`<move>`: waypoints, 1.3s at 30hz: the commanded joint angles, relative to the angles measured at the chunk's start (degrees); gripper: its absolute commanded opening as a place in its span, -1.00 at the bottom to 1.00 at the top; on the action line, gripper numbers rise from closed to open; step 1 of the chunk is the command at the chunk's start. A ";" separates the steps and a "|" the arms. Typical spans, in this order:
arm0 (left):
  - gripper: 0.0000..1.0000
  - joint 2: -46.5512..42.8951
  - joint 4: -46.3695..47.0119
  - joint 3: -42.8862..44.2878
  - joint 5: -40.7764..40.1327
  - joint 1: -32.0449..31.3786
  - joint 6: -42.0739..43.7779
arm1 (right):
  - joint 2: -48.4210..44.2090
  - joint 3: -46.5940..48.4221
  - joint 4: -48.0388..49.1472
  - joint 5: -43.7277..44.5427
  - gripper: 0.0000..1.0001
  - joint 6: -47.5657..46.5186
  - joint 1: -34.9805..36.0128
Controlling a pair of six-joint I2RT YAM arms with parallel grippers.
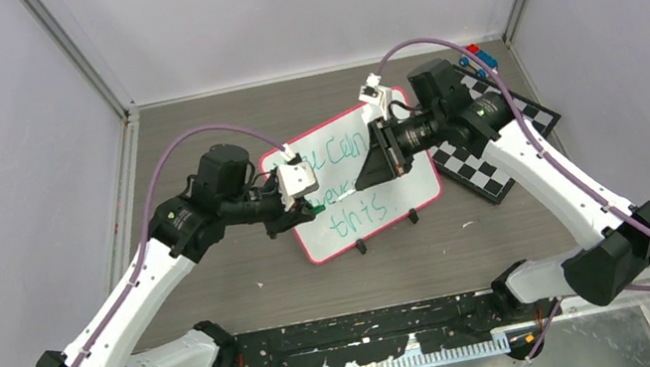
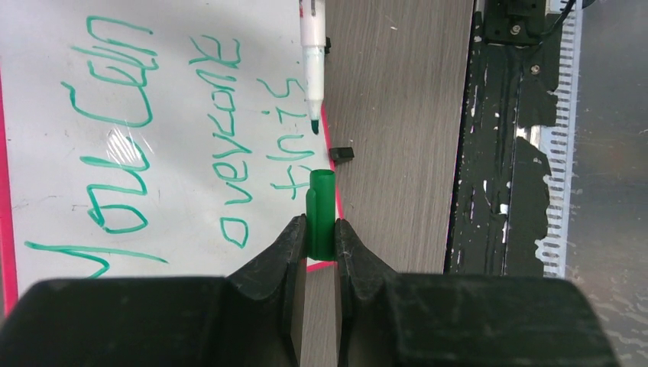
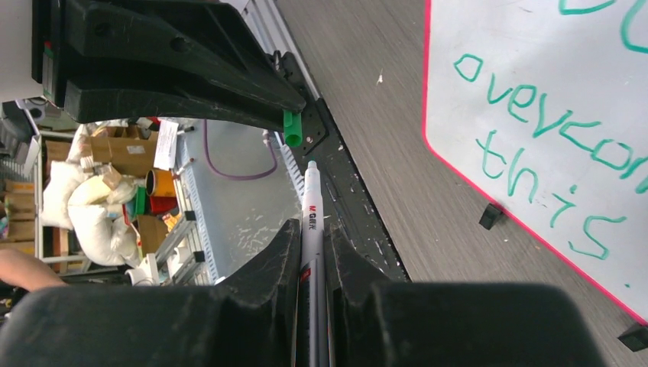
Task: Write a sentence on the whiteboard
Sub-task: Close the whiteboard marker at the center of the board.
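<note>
The sentence [image 2: 218, 122] looks complete, three green lines reading "You can overcome this", on the whiteboard [image 1: 412, 183], which stands at a lean in the middle of the worktop [image 1: 190, 126] between the two arms; so the step in hand is, I judge, recapping. The left end effector [image 2: 321, 229] is closed on the green cap [image 2: 321, 206], its open mouth toward the marker [image 3: 312, 206]; the right end effector [image 3: 312, 233] clamps that marker by the barrel, tip bare, near the cap but apart from it. To do it well, line the tip up on the cap's axis, checking both wrist views; then push straight in without tilting, clear of the writing. Counted: one whiteboard; one marker; one cap; three written lines; two black clips [image 1: 362, 248]; one checkered board [image 1: 496, 148].
</note>
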 commanded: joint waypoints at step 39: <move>-1.00 0.64 7.41 3.19 3.76 -1.53 -5.26 | 1.34 3.85 1.30 -0.90 -0.99 0.13 4.56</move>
